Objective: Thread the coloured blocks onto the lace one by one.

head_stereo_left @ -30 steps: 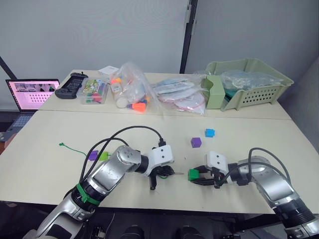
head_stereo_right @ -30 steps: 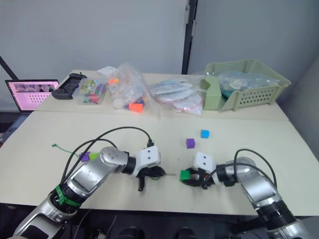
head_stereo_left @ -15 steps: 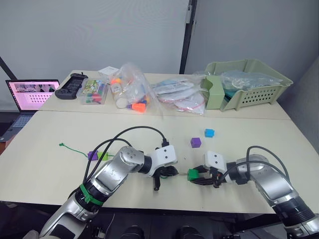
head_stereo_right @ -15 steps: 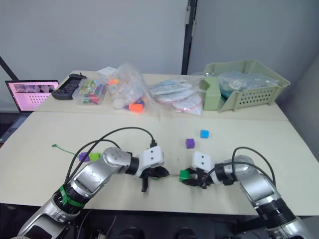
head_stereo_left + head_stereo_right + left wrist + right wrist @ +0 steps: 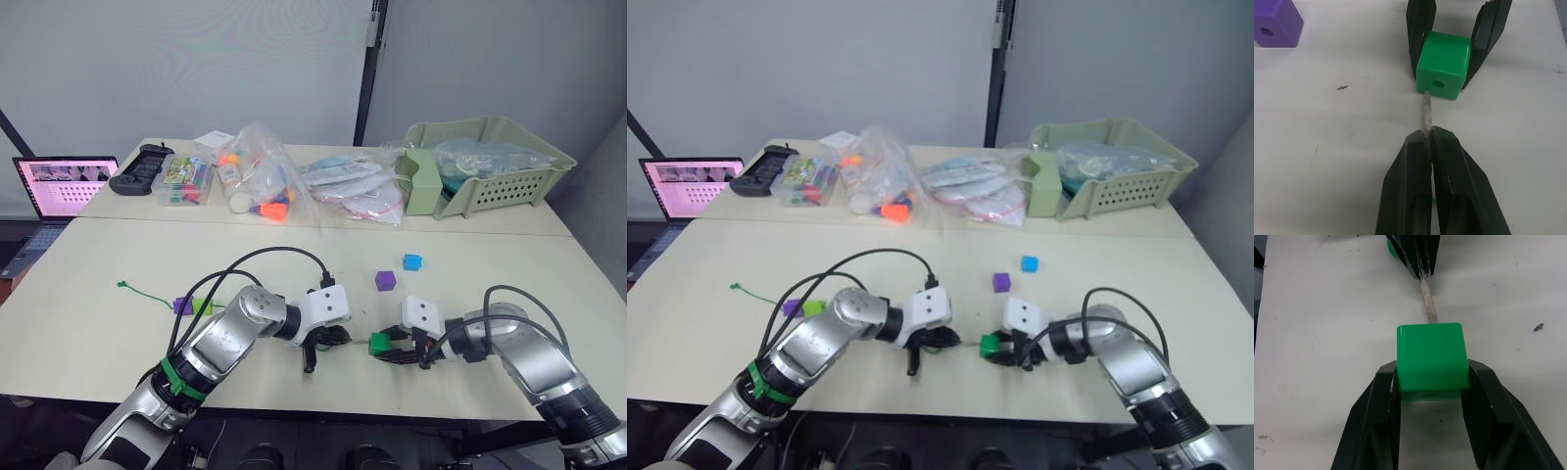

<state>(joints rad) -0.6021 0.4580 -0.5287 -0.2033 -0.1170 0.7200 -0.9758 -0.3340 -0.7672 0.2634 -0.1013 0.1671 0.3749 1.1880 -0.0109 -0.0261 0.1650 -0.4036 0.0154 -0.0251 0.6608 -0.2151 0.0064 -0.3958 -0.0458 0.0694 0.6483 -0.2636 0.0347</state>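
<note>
Since the earlier frame, left gripper (image 5: 1427,139), clamping the lace (image 5: 1426,111) tip, sits nearer the green block (image 5: 1444,63) pinched by right gripper (image 5: 1430,382) at its 12 o'clock; threading step, next needs hole alignment.

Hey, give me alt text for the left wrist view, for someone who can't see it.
The left end effector pinches the lace's stiff pale tip, which reaches the face of the green block just beside its hole. The right end effector's black fingers clamp that block on the pale table; a purple block sits off to one side.
</note>
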